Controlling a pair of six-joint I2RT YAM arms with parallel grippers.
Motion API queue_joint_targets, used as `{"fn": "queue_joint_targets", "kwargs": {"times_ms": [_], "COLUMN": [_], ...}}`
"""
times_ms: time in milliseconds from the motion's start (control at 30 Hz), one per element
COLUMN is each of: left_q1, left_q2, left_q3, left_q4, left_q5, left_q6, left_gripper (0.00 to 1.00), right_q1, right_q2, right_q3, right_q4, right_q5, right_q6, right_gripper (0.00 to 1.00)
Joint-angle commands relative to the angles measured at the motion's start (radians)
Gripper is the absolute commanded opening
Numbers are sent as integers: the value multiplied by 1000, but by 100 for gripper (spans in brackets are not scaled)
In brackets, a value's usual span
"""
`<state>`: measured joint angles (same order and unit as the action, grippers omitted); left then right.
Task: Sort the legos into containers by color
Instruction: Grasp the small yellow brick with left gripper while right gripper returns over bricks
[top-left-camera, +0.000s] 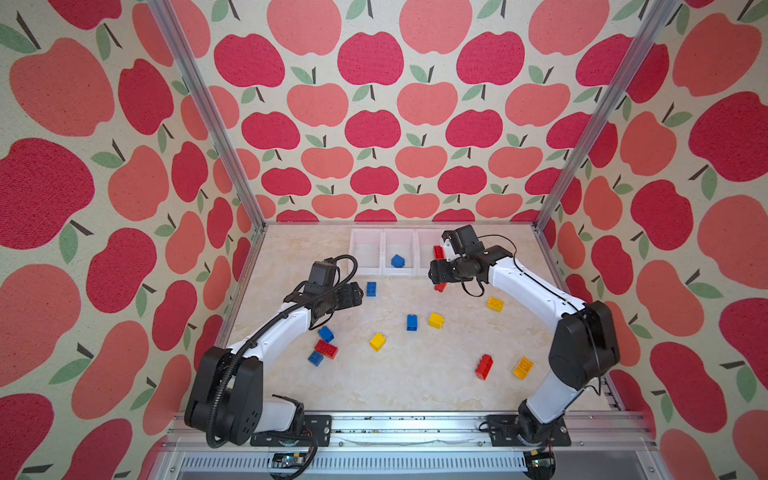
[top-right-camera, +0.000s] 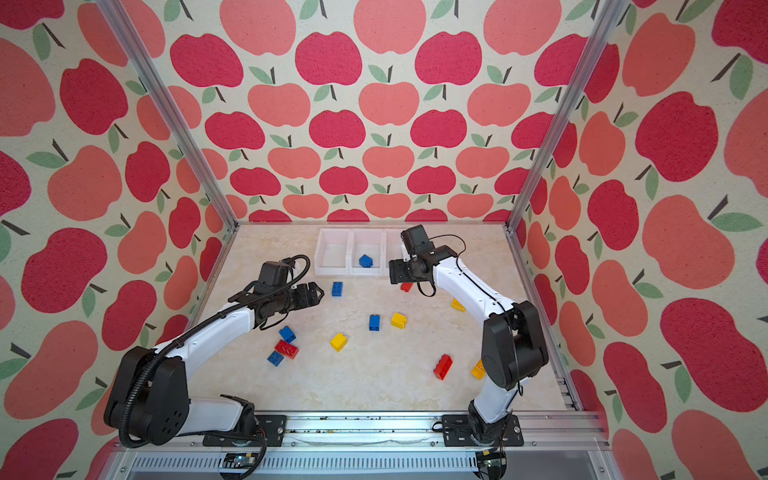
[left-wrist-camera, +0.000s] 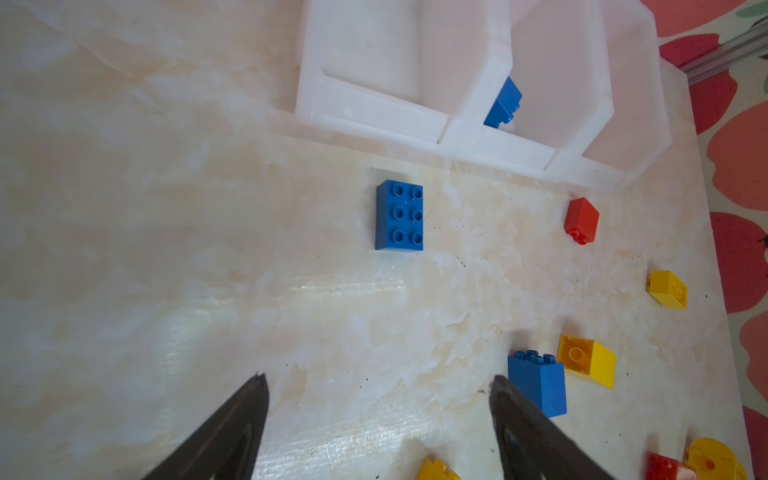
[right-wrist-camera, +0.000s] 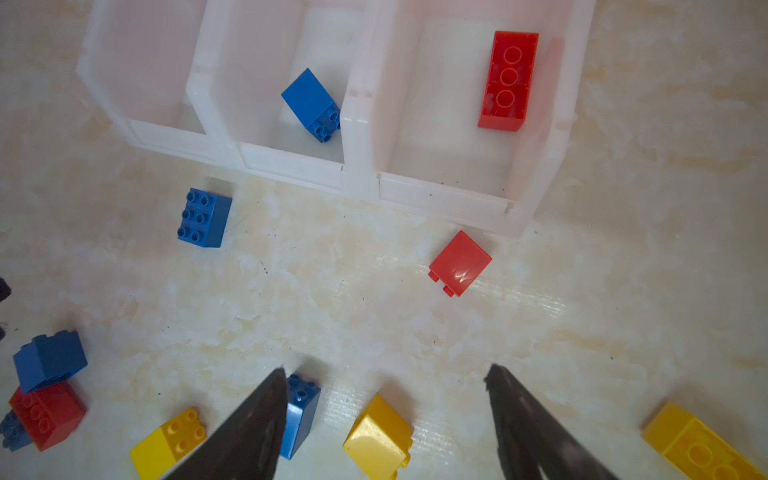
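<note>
The containers (top-left-camera: 365, 271) (right-wrist-camera: 440, 199) stand in a row at the back of the table. The middle one holds a small blue lego (top-left-camera: 397, 261) (left-wrist-camera: 505, 104), the right one an oblong red lego (top-left-camera: 437, 251) (right-wrist-camera: 508, 81); the left one holds nothing. My right gripper (top-left-camera: 433, 272) (right-wrist-camera: 384, 372) hangs open and empty over the right container's front edge, above a small red lego (top-left-camera: 439, 286) (right-wrist-camera: 460, 264) on the table. My left gripper (top-left-camera: 360, 291) (left-wrist-camera: 378, 378) hovers open and empty just left of an oblong blue lego (top-left-camera: 371, 289) (left-wrist-camera: 399, 215).
Loose legos lie across the table: a blue one (top-left-camera: 411, 322) beside a yellow one (top-left-camera: 435, 320), more yellow ones (top-left-camera: 377, 341) (top-left-camera: 495, 304) (top-left-camera: 523, 368), a red one (top-left-camera: 484, 367), and a blue-and-red cluster (top-left-camera: 326, 349) under my left forearm.
</note>
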<state>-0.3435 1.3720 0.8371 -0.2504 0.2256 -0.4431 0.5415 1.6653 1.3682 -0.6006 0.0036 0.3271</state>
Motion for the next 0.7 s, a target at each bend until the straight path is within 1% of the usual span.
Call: {"fn": "queue_joint_targets", "kwargs": {"times_ms": [0,200,367,567,667], "left_q1": [-65,-188,-279,-351,-375], "left_q2": [14,52,111,198,235], "left_q3": [39,81,149,241,266], "left_q4": [-102,-195,-300,-442,-478], "left_q5": [0,-13,-43,-66,-85], "left_q6": [59,97,139,216,236], "left_gripper": [85,83,78,74,73], "right_q1": [3,-15,-27,-47,-56], "right_q2": [-77,-170,-229,-289,-307], "right_q3": [-59,-142,-180,-226,-243], "right_q4": [-24,-57,-83,-89,-88], "right_q5": [-39,-69,-70,-82,-83], "right_q6": [21,26,26,39,42], "right_gripper": [79,80,81,82,82]}}
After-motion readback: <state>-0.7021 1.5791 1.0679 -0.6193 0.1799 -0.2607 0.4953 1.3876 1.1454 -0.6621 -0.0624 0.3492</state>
